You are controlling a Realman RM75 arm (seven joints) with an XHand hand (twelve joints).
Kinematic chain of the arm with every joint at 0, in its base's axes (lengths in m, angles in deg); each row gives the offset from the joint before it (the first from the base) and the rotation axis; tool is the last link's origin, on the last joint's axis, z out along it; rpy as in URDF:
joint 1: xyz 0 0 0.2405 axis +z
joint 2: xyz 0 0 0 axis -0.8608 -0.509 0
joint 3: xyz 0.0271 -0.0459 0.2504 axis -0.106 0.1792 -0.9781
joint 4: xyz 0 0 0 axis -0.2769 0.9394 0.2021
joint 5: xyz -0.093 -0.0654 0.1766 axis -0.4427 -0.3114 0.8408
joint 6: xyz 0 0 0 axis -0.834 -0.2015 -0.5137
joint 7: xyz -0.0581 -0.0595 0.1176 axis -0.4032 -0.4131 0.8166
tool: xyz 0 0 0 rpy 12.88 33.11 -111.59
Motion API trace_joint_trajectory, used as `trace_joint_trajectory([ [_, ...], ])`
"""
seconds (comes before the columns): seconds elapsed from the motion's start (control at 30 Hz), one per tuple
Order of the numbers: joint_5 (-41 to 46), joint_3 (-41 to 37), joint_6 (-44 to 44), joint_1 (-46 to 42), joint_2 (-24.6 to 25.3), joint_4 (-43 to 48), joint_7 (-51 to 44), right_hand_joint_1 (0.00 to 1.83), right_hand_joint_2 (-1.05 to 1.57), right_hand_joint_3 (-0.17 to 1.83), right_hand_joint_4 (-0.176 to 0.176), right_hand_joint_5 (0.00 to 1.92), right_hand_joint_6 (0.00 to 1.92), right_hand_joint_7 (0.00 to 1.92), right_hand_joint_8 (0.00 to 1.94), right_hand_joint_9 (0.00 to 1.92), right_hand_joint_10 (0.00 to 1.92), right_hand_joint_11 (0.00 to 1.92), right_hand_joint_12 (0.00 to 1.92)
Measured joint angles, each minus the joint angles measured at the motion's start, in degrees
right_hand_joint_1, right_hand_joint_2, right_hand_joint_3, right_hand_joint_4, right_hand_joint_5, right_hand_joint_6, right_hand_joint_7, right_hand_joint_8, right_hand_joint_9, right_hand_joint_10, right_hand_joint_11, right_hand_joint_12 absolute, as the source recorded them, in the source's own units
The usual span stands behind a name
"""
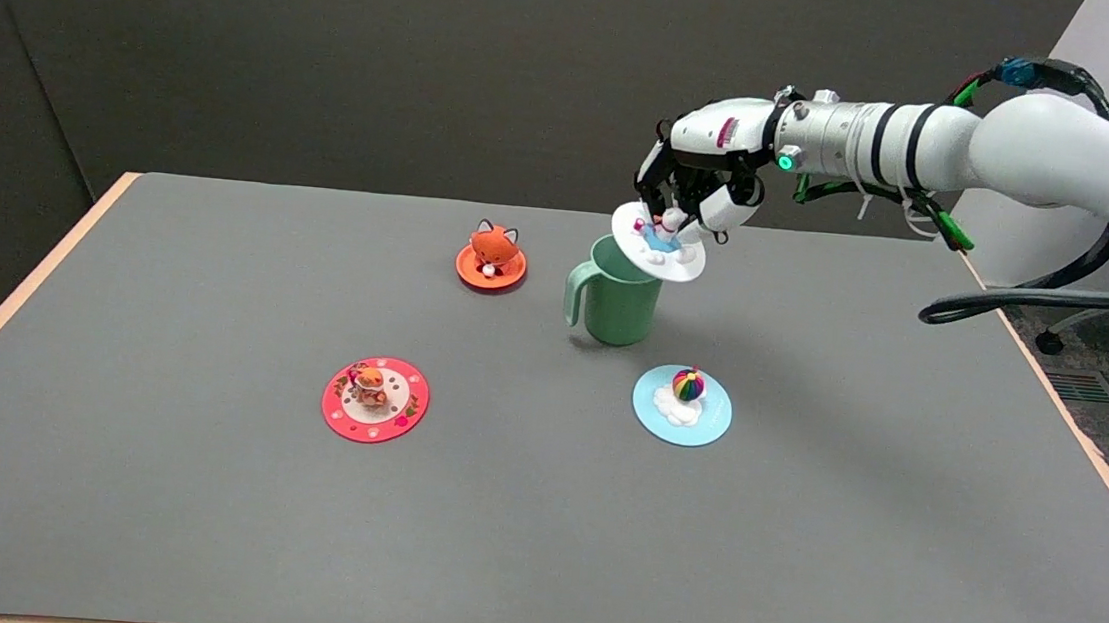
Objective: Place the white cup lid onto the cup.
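Lid [658, 250], white with a small figure on a blue patch, sits tilted over the cup's [619, 297] mouth, and it is not yet seated; near to far, these are the risks

Red lid [375, 399], nearest, lies well apart at the cup's 8 o'clock and looks out of harm's way. Blue lid [682, 406] with a striped ball lies near the cup at its 5 o'clock; a white lid sliding off the rim would likely land on or beside it

At the cup, the white lid appears to overhang the rim toward 3 o'clock, its right edge dropped lower than its left, covering only part of the opening. Whether it touches the rim I cannot tell. If let go like this, I judge it would tip off that side, or drop edge-first into the cup. The cup is light-looking and stands free, handle at 9 o'clock; a sideways push from the lid could slide or topple it

Right hand [697, 178] hangs just above, fingers [721, 204] curled down and pinching the lid by its figure. That narrow hold on a small knob may let the lid swing or twist as it is levelled. The lid looks to need shifting toward 9 o'clock and flattening before release

Orange lid [490, 264] with a fox, at the cup's 10 o'clock, could be hit only by an overshoot
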Motion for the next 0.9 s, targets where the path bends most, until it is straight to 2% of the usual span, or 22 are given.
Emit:
trace_joint_trajectory([
  [0.07,-1.36,-0.25,0.0,-0.1,0.01,-0.29,1.29,0.99,1.04,0.23,0.176,0.9,1.12,1.18,0.34,1.17,0.4,0.88,1.27],
  [0.9,-9.07,-1.97,-2.0,-1.57,2.71,-0.58,7.22,0.99,1.04,0.23,0.176,0.9,1.11,1.17,0.35,1.16,0.42,0.85,1.33],
])
